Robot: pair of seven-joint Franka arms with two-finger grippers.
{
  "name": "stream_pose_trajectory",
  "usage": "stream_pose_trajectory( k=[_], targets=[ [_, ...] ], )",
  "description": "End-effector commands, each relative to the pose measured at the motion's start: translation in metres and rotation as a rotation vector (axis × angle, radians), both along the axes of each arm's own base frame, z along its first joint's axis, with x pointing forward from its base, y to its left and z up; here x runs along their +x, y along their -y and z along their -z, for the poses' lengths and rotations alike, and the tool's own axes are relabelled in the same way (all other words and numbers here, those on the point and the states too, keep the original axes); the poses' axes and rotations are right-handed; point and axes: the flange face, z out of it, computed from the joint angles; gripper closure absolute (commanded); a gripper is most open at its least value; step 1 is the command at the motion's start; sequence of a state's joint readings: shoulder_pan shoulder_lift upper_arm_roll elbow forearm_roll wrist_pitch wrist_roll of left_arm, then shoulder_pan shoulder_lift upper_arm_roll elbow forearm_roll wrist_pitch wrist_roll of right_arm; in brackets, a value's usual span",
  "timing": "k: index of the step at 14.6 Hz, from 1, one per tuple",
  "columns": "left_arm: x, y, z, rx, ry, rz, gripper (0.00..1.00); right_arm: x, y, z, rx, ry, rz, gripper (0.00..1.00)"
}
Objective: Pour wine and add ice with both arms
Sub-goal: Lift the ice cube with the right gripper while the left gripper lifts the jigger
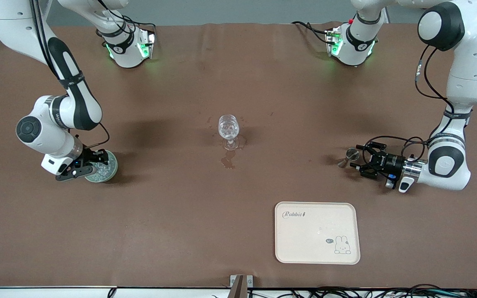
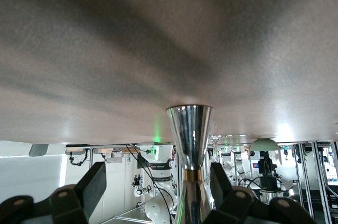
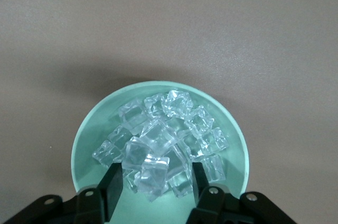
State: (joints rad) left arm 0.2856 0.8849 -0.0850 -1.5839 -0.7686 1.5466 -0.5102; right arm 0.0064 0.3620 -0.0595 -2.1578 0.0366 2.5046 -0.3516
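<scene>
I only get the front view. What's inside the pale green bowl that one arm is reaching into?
Observer: The right wrist view shows the bowl heaped with clear ice cubes.
Operator: Has the claw grabbed one?
Observer: Not yet. The right gripper is open, its fingers either side of the top cube.
Operator: And the shiny thing by the other arm?
Observer: A steel jigger with a gold band, standing between the open fingers of the left gripper.
</scene>
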Motion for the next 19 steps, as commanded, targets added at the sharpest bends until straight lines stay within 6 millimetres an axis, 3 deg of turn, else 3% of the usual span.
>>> stream_pose_trajectory(
  k=[1, 10, 12, 15, 17, 19],
  targets=[
    [0.004, 0.004, 0.001, 0.006, -0.026, -0.036, 0.17, -0.005, 0.000, 0.005, 0.005, 0.008, -0.014, 0.43],
    [0.005, 0.015, 0.007, -0.006, -0.051, -0.049, 0.22, -0.005, 0.000, 0.006, 0.005, 0.002, -0.014, 0.63],
    [0.004, 0.016, 0.008, -0.007, -0.048, -0.046, 0.27, -0.005, 0.000, 0.005, 0.005, 0.002, -0.014, 0.71],
    [0.005, 0.019, 0.008, -0.006, -0.047, -0.044, 0.29, -0.003, -0.001, 0.004, 0.006, 0.002, -0.012, 0.92],
    [0.007, 0.019, 0.007, -0.002, -0.043, -0.048, 0.30, 0.003, -0.003, -0.003, 0.005, 0.014, -0.007, 0.99],
    [0.007, 0.019, 0.008, 0.000, -0.042, -0.049, 0.31, 0.014, -0.009, -0.020, 0.012, -0.033, -0.008, 1.00]
  ],
)
